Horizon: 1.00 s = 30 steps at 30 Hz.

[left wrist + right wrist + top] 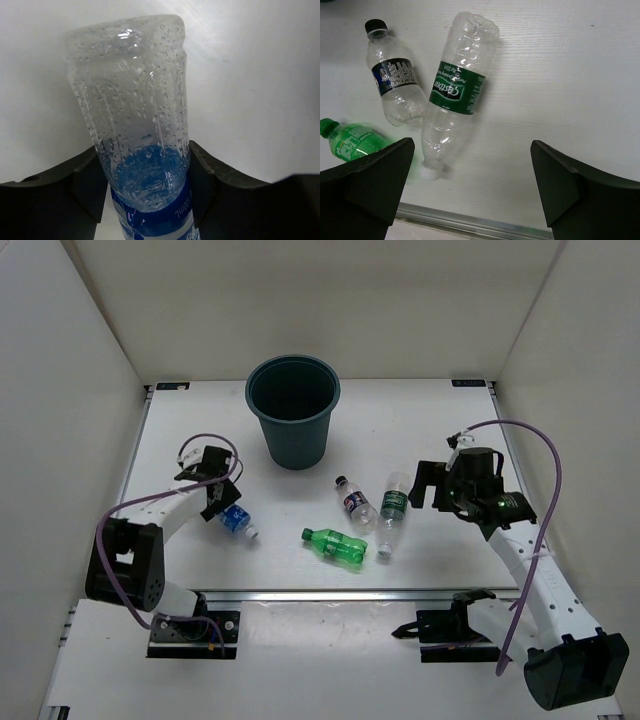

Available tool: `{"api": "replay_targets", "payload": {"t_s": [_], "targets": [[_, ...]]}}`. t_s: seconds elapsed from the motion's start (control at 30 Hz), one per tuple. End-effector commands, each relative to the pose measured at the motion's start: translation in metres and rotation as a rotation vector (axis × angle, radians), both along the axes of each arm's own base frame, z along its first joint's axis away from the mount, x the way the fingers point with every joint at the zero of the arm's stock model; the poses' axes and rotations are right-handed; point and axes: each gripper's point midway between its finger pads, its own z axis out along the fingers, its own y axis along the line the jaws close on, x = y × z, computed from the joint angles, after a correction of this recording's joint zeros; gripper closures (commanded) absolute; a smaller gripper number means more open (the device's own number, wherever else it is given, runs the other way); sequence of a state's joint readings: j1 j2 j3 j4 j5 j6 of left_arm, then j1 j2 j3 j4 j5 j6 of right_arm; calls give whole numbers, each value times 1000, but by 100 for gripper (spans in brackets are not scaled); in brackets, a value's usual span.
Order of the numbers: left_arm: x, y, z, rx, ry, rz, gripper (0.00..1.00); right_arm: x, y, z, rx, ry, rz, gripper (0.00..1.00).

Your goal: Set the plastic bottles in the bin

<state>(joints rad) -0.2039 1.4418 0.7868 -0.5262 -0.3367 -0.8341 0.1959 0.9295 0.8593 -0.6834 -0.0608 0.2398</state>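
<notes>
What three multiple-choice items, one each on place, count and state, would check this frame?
1. Where does the bin stand on the table?
A. Far side, near the middle
B. Near edge, by the left arm's base
C. Tipped over by the right arm

2. How many bottles lie outside the bin?
A. Two
B. Three
C. Four

3. How is the right gripper?
A. Shut on a bottle
B. Open, holding nothing
C. Shut on the bin's rim

1 A: the top view shows it upright at the far middle.
2 C: the blue-labelled bottle sits between the left gripper's fingers, while the green bottle, dark-labelled bottle and green-labelled bottle lie near each other on the table.
3 B: its fingers stand wide apart above the table.
</notes>
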Motion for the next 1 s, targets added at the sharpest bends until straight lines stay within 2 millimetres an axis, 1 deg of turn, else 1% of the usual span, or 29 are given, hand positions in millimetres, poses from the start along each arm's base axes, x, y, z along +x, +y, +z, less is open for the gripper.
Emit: {"api": "replay_targets", "payload": {"t_s": [0.0, 0.03, 0.07, 0.1, 0.13, 0.17, 0.2, 0.23, 0.27, 0.3, 0.37, 0.4, 0.43, 0.47, 0.5, 0.53, 0.57, 0.6, 0.63, 0.67, 0.7, 0.73, 0.77, 0.8, 0.83, 0.87, 0.9, 0.93, 0.97], "targets": [[39, -11, 65, 48, -182, -72, 41, 8, -2, 14, 17, -87, -20, 1], [45, -13, 90, 53, -230, -89, 43, 10, -5, 14, 26, -94, -29, 1], [49, -18, 112, 53, -284, -115, 42, 10, -6, 15, 33, -100, -30, 1], [57, -19, 137, 66, -341, -114, 42, 10, -8, 12, 40, -95, -33, 1], [65, -25, 175, 75, -439, -138, 42, 9, -10, 7, 42, -82, -38, 1], [66, -27, 199, 118, -502, -159, 41, 11, -11, 5, 46, -86, -44, 1], [77, -31, 237, 121, -610, -155, 40, 8, -9, -2, 52, -67, -37, 0], [82, -39, 278, 147, -726, -181, 39, 8, -10, -5, 44, -62, -40, 1], [83, -48, 296, 172, -768, -225, 39, 10, -10, -5, 46, -63, -40, 1], [93, -52, 328, 182, -873, -212, 38, 9, -8, -7, 46, -56, -33, 1], [113, -70, 371, 230, -998, -225, 36, 9, -6, -16, 31, -40, -33, 1], [119, -73, 377, 255, -1009, -237, 34, 12, -5, -12, 33, -57, -36, 1], [138, -81, 387, 263, -1039, -237, 33, 12, -6, -18, 27, -40, -39, 1], [155, -93, 374, 280, -1015, -280, 31, 15, -4, -15, 37, -55, -33, 1], [173, -102, 375, 295, -1028, -293, 24, 15, -3, -17, 34, -66, -20, 1], [182, -104, 395, 285, -1100, -266, 21, 15, 0, -18, 44, -67, -6, 1], [199, -104, 389, 311, -1089, -255, 19, 16, 2, -20, 47, -64, -9, 1], [216, -107, 374, 316, -1061, -248, 20, 16, 4, -18, 61, -70, -10, 1], [222, -111, 383, 304, -1068, -266, 19, 17, 4, -21, 61, -66, -17, 1], [236, -119, 375, 281, -1052, -303, 16, 18, 4, -23, 67, -55, -26, 1], [245, -126, 359, 260, -1030, -321, 16, 18, 4, -23, 66, -55, -24, 1], [247, -134, 363, 240, -1055, -335, 16, 19, 4, -27, 64, -41, -27, 1], [249, -142, 357, 258, -1056, -349, 14, 20, 5, -28, 66, -46, -25, 1], [251, -148, 351, 282, -1049, -359, 11, 23, 7, -28, 64, -49, -16, 1], [253, -150, 352, 291, -1047, -355, 7, 24, 5, -27, 60, -50, -27, 1], [255, -158, 350, 292, -1026, -380, 1, 27, 3, -30, 49, -41, -44, 1], [254, -164, 354, 256, -1033, -388, 1, 26, 4, -30, 47, -34, -39, 1], [254, -164, 347, 234, -1003, -392, 2, 26, 6, -35, 34, -21, -30, 1], [246, -169, 357, 202, -1026, -415, 1, 28, 5, -33, 23, -19, -38, 1]]}}
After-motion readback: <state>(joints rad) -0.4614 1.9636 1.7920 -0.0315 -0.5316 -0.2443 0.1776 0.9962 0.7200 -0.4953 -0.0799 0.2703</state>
